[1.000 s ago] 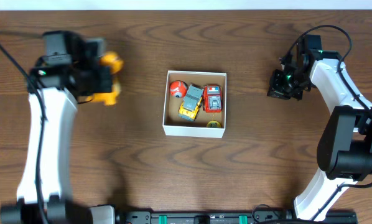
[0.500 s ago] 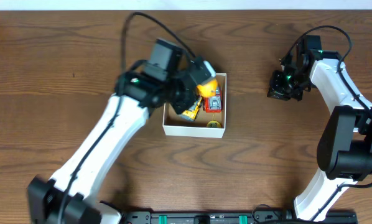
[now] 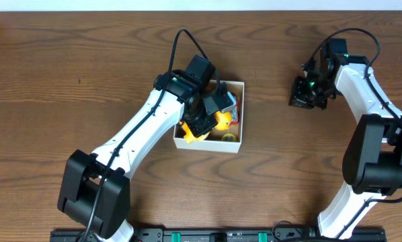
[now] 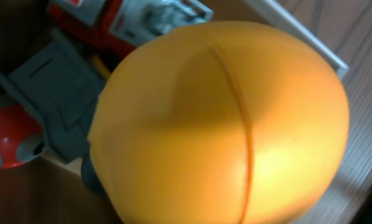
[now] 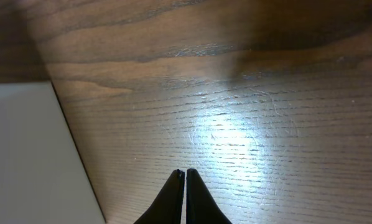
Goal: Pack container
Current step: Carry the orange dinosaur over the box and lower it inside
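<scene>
The container (image 3: 214, 146), a small white box with a brown inside, sits mid-table. My left gripper (image 3: 206, 115) reaches down into it, shut on a round yellow-orange toy (image 3: 219, 122). In the left wrist view that toy (image 4: 223, 124) fills most of the frame and hides my fingers. Behind it lie a red toy car (image 4: 102, 22), a grey toy part (image 4: 55, 93), a red ball (image 4: 5, 143) and the box's white rim (image 4: 298, 34). My right gripper (image 3: 302, 99) is shut and empty over bare wood at the far right, and in its wrist view (image 5: 185, 174) the fingertips touch.
A small yellow-green piece (image 3: 229, 137) lies in the box's front right corner. A flat white surface (image 5: 30, 162) fills the lower left of the right wrist view. The left arm stretches diagonally from the table's front left to the box.
My left arm carried the yellow-orange toy from the far left of the table to the box and lowered it inside. The right arm has not moved.
</scene>
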`<state>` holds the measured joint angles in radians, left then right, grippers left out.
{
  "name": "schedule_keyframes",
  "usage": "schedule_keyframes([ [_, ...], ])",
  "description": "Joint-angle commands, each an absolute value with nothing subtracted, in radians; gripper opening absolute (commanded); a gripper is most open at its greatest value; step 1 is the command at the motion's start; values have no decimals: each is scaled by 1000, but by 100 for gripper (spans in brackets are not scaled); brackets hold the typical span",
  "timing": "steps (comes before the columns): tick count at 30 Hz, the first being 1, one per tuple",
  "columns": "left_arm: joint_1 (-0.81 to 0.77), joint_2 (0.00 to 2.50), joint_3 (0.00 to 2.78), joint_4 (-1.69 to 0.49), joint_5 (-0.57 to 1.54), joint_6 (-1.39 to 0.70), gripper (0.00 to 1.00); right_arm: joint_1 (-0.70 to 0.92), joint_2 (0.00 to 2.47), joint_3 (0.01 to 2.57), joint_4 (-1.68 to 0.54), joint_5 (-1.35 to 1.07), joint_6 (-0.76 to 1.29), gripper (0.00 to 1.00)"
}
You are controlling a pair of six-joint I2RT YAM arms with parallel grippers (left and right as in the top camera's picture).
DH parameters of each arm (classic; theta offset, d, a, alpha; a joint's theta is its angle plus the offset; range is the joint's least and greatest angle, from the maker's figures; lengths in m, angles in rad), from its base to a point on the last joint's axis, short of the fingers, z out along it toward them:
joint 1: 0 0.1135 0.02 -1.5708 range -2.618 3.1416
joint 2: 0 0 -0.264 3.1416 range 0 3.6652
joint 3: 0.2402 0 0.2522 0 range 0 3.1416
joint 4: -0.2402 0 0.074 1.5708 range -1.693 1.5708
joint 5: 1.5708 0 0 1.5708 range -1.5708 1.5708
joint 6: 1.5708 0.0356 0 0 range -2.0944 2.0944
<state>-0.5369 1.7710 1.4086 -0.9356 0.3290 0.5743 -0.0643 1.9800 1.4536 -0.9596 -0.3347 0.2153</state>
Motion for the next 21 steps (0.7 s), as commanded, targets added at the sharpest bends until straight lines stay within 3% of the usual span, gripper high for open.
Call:
schedule_keyframes([
  [1,-533,1765,1404,-948,280,583,9,-59,1954,1454,-960,-328,200,6],
  [4,-533,1767,1403,-944,279,583,16,-59,1954,1454,-962,-328,200,6],
  [5,-533,1767,1403,-944,279,583,23,-59,1954,1454,-962,-328,200,5],
  [6,-533,1767,1403,-944,279,583,38,-59,1954,1454,-962,-328,200,6],
  [7,-533,1767,1403,-941,279,583,45,-59,1954,1454,-963,-328,200,6],
  [11,-533,1766,1403,-921,279,583,61,-59,1954,1454,-967,-328,200,5],
  [21,-533,1659,1467,-873,274,579,67,-59,1954,1454,-980,-298,186,6],
])
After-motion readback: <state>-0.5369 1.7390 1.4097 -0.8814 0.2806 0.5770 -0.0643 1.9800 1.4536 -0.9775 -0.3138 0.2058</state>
